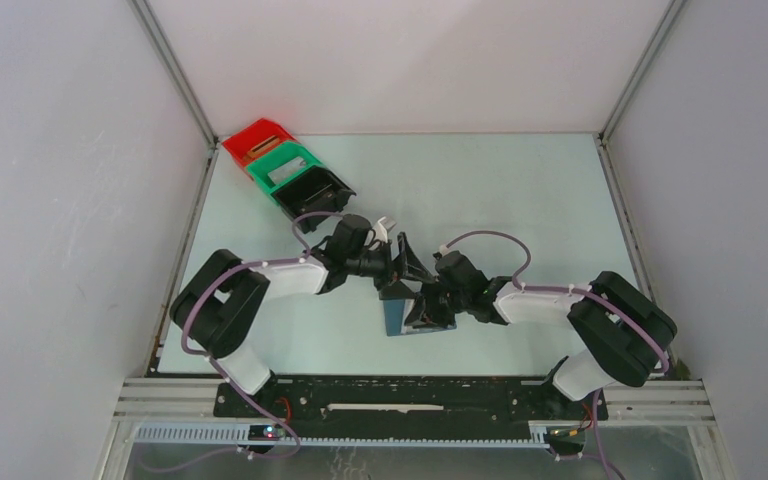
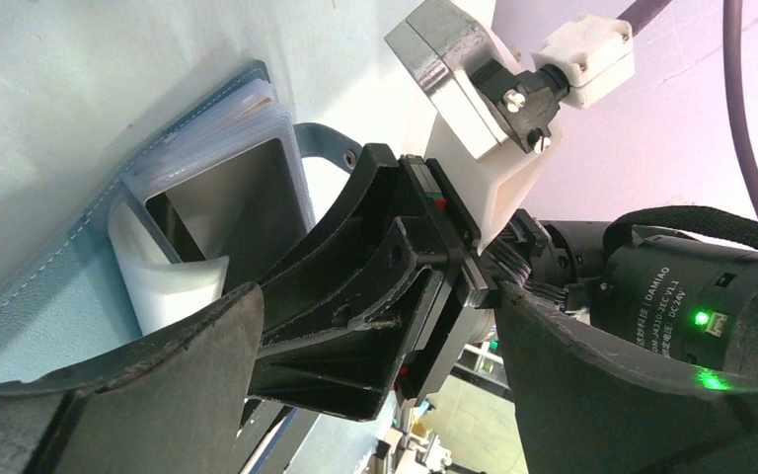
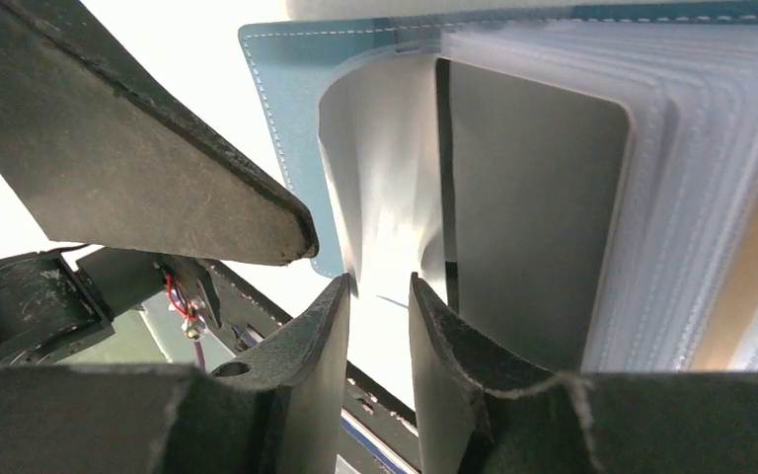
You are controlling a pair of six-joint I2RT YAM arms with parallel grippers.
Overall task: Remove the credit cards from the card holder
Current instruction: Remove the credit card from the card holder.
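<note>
The blue card holder [image 1: 396, 318] lies open on the table between both grippers. In the right wrist view its blue cover [image 3: 286, 89] carries a stack of clear sleeves, and a silvery grey card [image 3: 533, 227] sits in one sleeve. A dark strip beside it may be the dark card's edge [image 3: 442, 178]. My right gripper [image 3: 380, 286] is open by a narrow gap, with the lower edge of a curled clear sleeve [image 3: 380, 178] at its tips. My left gripper [image 2: 375, 296] is wide open around the right gripper, one finger [image 2: 109, 395] lying over the holder's cover [image 2: 49, 286]. The grey card [image 2: 227, 207] shows here too.
Red [image 1: 257, 140], green [image 1: 285, 165] and black [image 1: 315, 195] bins stand in a row at the back left. Both arms meet mid-table, with the left gripper [image 1: 405, 265] close beside the right gripper [image 1: 425, 305]. Walls enclose the table on three sides.
</note>
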